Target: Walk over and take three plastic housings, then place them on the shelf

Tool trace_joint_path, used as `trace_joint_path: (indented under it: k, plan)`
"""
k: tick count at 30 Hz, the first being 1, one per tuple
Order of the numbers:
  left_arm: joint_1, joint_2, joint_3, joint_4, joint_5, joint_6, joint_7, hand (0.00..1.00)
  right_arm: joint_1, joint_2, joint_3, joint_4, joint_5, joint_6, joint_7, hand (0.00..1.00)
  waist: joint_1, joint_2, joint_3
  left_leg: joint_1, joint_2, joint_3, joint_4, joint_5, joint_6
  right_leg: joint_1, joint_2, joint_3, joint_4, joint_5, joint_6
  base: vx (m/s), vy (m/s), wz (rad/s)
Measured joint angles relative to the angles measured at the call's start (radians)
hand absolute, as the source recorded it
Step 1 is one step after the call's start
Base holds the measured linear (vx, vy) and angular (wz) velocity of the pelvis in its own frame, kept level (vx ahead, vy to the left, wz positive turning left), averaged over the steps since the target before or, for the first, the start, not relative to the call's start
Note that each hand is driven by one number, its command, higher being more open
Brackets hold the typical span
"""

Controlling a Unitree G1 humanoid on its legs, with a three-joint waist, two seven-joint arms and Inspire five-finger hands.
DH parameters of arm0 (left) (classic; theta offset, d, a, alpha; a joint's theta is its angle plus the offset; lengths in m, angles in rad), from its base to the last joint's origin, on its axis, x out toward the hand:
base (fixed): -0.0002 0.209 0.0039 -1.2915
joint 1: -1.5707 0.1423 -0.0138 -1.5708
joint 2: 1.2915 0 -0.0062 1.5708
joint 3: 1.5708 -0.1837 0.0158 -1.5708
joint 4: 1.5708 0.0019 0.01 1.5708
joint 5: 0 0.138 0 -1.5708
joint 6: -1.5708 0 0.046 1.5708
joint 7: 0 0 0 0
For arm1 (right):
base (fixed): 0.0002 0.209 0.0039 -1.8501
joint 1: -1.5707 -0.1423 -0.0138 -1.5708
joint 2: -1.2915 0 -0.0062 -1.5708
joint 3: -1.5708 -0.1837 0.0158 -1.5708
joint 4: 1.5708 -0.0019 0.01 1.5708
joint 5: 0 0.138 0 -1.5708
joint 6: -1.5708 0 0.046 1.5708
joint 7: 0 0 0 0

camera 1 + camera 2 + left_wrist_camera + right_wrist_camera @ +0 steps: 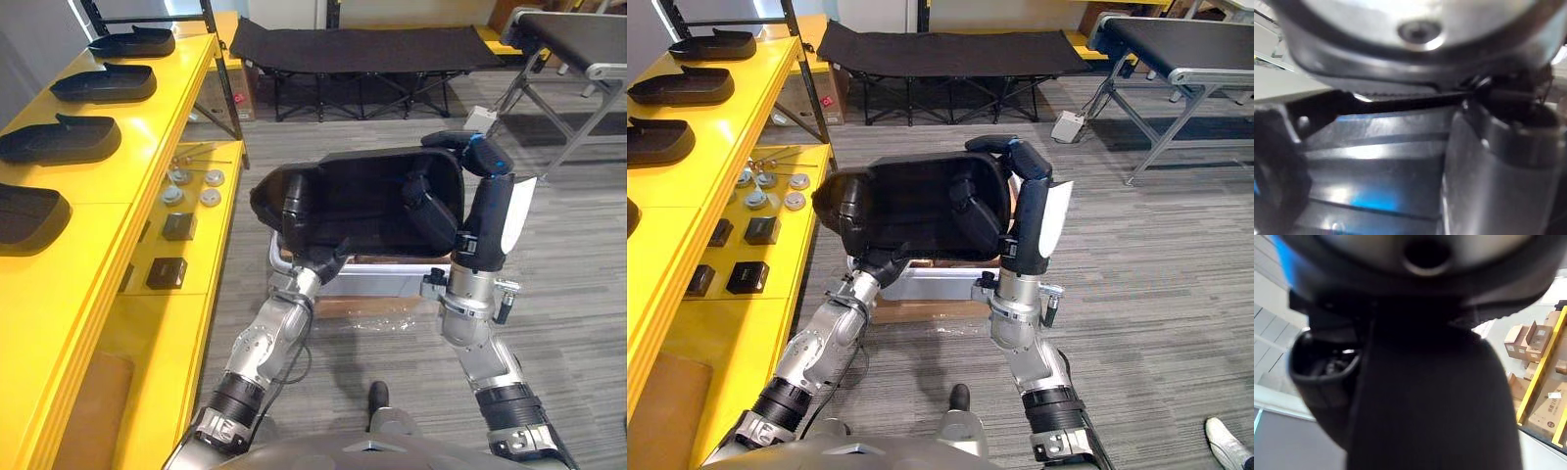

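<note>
Evidently gripped the plastic housing (362,201) end to end: left hand (294,211) spread open at one end, right hand (475,157) hooked over the other, probably to keep it level. Held it hollow side up above the white box (382,281), beside the yellow shelf (181,122), not yet on it.

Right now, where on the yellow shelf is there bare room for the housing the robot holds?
The top level of the yellow shelf is bare nearer the robot than the closest of four shelved housings; gaps between those are narrow. The lower level is bare between the black boxes and a brown board; round discs crowd farther along.
</note>
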Motion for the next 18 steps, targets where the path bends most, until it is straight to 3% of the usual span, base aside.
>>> trace_joint_path:
  k: [5, 18]
  plan:
    - [0.000, 0.001, -0.027, -0.010, 0.004, -0.060, -0.008, 0.00, 0.033, 0.004, 0.000, 0.015, 0.033, -0.002, -0.007, 0.00, -0.011, 0.018, -0.011, 0.000, 0.001, 0.004, -0.002, 0.000, 0.000, -0.004, 0.001, 0.001, 0.000, -0.001, -0.001, 0.00, 0.001, -0.01]
    - [0.041, 0.016, -0.088, -0.039, 0.077, -0.224, -0.069, 0.00, 0.088, 0.043, 0.046, 0.043, 0.036, -0.054, -0.029, 0.00, -0.012, 0.022, -0.014, 0.001, 0.003, 0.020, -0.002, -0.002, -0.003, -0.020, 0.003, 0.012, 0.000, -0.008, -0.011, -0.01, 0.001, -0.03]
